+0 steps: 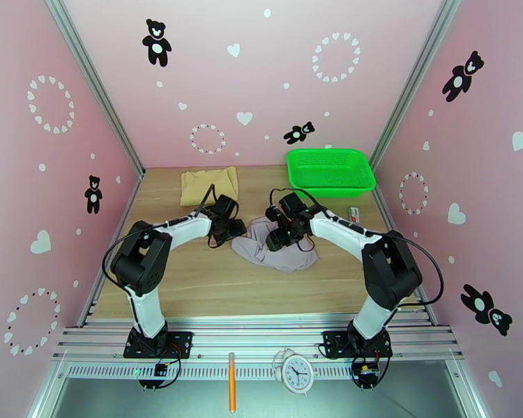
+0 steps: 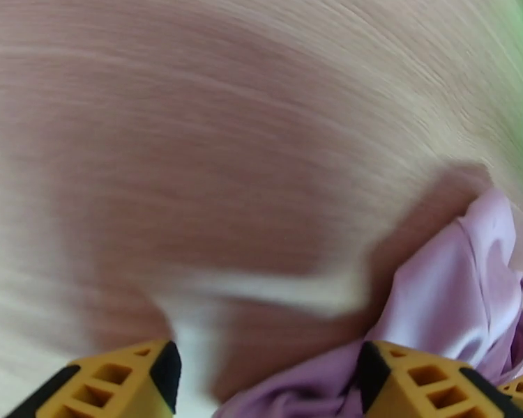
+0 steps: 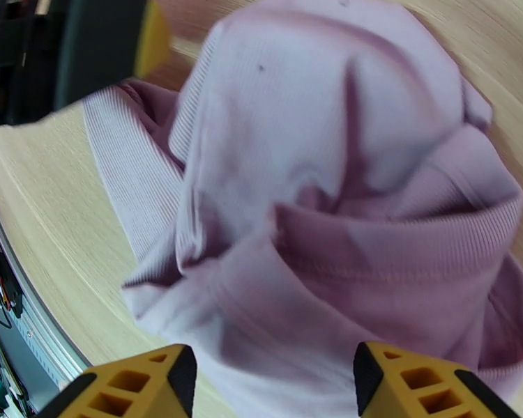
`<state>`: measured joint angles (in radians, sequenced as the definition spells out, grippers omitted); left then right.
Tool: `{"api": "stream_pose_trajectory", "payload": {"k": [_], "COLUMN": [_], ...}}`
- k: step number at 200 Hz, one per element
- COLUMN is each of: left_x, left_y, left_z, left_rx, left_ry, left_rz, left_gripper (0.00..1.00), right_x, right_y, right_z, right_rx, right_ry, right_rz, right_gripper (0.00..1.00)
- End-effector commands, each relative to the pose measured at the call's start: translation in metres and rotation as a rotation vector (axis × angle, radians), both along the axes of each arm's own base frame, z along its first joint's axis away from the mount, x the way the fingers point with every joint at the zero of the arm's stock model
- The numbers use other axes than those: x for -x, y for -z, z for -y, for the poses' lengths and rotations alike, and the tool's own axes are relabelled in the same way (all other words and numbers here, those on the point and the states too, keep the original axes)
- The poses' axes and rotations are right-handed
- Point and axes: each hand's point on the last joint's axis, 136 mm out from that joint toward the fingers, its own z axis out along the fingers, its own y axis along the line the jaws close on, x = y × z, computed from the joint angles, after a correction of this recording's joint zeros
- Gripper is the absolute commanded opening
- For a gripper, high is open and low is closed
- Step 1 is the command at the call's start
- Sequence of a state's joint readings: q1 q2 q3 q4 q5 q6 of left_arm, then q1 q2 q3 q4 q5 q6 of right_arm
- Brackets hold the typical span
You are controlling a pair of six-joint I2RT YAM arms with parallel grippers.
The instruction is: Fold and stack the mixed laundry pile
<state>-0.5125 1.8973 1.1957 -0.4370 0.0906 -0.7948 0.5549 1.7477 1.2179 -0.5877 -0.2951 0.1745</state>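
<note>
The left arm [image 1: 174, 231] and right arm [image 1: 349, 235] wear white shells between black joint housings, each on a black square base plate [image 1: 158, 343]. Thin black cables [image 1: 441, 273] loop alongside. The jaws carry yellow-orange ribbed pads [image 3: 415, 384] edged black.

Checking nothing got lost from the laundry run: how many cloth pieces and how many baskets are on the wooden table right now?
Cloth pieces: 2, a flat tan-beige cloth and a crumpled pale lilac garment
Baskets: 1, a bright green plastic mesh basket
Total: 3
</note>
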Motion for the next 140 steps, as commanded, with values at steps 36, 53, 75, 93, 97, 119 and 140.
{"api": "stream_pose_trajectory", "payload": {"k": [36,53,75,93,97,119,140], "left_x": [0.004,0.004,0.004,0.003,0.004,0.005,0.006], "left_y": [-0.008,-0.011,-0.012,-0.015,-0.015,-0.018,-0.019], "left_z": [0.005,0.003,0.002,0.002,0.001,-0.002,-0.005], "left_rx": [0.0,-0.007,-0.015,-0.014,-0.016,-0.025,-0.036], "left_ry": [0.002,0.003,0.003,0.003,0.002,0.0,0.001], "left_rz": [0.024,0.028,0.031,0.038,0.037,0.045,0.048], "left_gripper": [0.37,0.3,0.29,0.28,0.26,0.23,0.18], "right_x": [-0.008,-0.002,0.002,0.001,0.0,-0.004,-0.007], "right_y": [-0.004,0.006,0.012,0.014,0.014,0.015,0.017], "right_z": [-0.021,-0.021,-0.021,-0.02,-0.02,-0.019,-0.02], "right_rx": [-0.038,-0.034,-0.03,-0.017,-0.013,0.003,0.007], "right_ry": [-0.041,-0.044,-0.047,-0.046,-0.044,-0.041,-0.04], "right_rz": [0.003,-0.028,-0.047,-0.043,-0.041,-0.031,-0.03], "right_gripper": [0.49,0.45,0.47,0.5,0.5,0.5,0.34]}}
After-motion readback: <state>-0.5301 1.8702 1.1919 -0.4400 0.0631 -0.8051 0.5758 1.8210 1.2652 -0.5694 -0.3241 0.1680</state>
